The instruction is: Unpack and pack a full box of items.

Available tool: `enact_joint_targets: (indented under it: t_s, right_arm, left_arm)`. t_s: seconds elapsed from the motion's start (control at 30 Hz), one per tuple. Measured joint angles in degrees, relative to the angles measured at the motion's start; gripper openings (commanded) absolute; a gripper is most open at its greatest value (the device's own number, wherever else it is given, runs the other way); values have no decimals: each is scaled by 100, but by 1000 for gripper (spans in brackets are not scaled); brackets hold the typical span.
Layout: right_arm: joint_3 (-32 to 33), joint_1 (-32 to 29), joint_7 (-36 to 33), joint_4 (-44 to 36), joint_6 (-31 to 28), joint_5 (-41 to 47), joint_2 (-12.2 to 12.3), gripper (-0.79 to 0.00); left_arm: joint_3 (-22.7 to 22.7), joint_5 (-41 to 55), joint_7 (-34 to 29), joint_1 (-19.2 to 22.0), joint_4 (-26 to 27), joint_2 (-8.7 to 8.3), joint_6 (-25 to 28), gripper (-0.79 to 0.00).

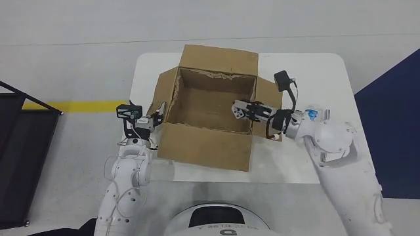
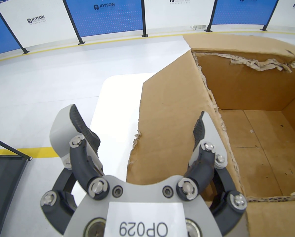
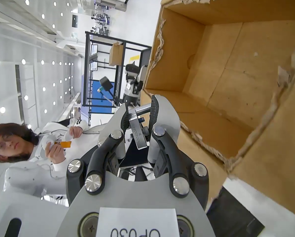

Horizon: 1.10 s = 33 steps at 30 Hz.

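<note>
We count one cardboard box (image 1: pixel 210 147), one small metal part, and two grippers. The box stands in the middle of the table (image 1: pixel 315 160) with its flaps folded outward and torn paper along the edges; its brown floor and inner walls show.

The right gripper (image 1: pixel 244 111) hangs over the right, near part of the box opening. In the right wrist view this gripper (image 3: pixel 140 109) has its fingers drawn close together on the metal part (image 3: pixel 137 131), a small silvery block with a printed label, and the box (image 3: pixel 224 62) lies beyond it.

The left gripper (image 1: pixel 147 119) is at the box's near left corner, outside the walls. In the left wrist view this gripper (image 2: pixel 140 124) is spread wide and holds nothing, with the left flap of the box (image 2: pixel 167 114) running up between its fingers; we cannot tell whether they touch it.

The table is white with rounded corners. Around it is a pale grey floor (image 1: pixel 79 26) with one yellow line (image 1: pixel 85 106) on the left, a black frame (image 1: pixel 20 151) beside that, and blue and white fence panels (image 2: pixel 108 8) at the far side of the room.
</note>
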State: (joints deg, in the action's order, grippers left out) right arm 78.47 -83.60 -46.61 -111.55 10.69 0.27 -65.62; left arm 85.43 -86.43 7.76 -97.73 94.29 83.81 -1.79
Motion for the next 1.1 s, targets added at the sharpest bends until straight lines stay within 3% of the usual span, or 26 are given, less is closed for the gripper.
enact_joint_targets:
  t_s: [0.43,0.63,0.93,1.1]
  right_arm:
    - [-2180,1452,3055,1822,648,-1407,-481,-785]
    - [-2556,1866,3312,2626,914,-1452,-646,-785]
    - [-2553,1853,3322,2626,910,-1463,-645,-785]
    - [-2743,1843,3441,2745,1283,-1820,-702,-785]
  left_arm:
    - [0,0,0,0,0,0,0,0]
    - [0,0,0,0,0,0,0,0]
    - [0,0,0,0,0,0,0,0]
    - [0,0,0,0,0,0,0,0]
